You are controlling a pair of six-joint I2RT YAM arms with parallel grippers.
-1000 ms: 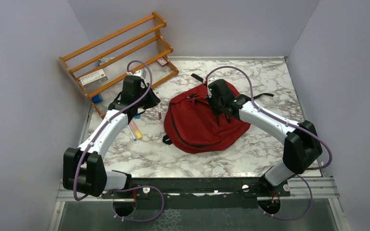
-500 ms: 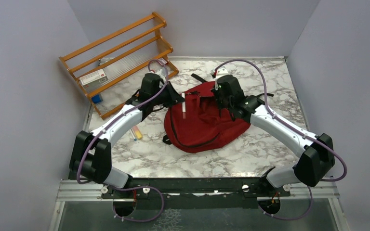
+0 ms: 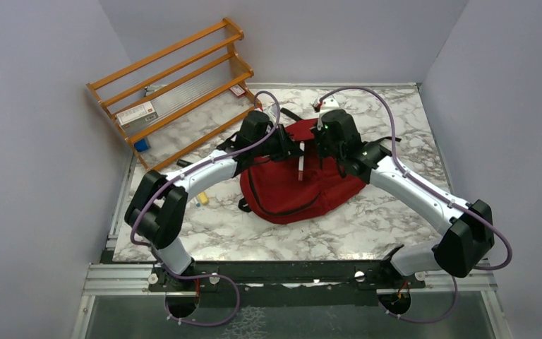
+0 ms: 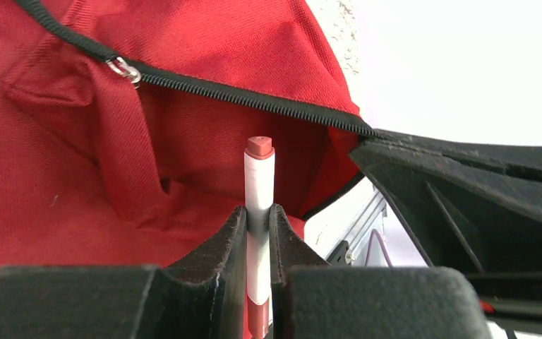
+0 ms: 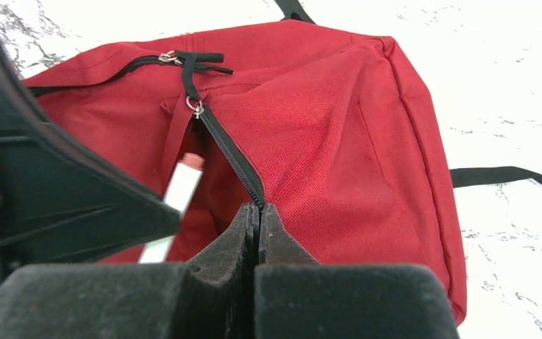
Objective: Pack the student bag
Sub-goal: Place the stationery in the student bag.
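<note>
Red-capped white marker (image 4: 259, 180) pinched in left pincer (image 4: 257, 212), cap end pointing at student bag (image 5: 339, 134) just ahead. Bag lies on bench (image 3: 367, 212) below both pincers. Right pincer (image 5: 257, 208) pressed together on black zipper edge (image 5: 229, 152), marker just to its left.

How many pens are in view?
3: a red-capped pen in the left gripper above the student bag; a yellow-tipped pen and a blue-tipped pen on the table, partly under the left arm. Others may be hidden.
</note>
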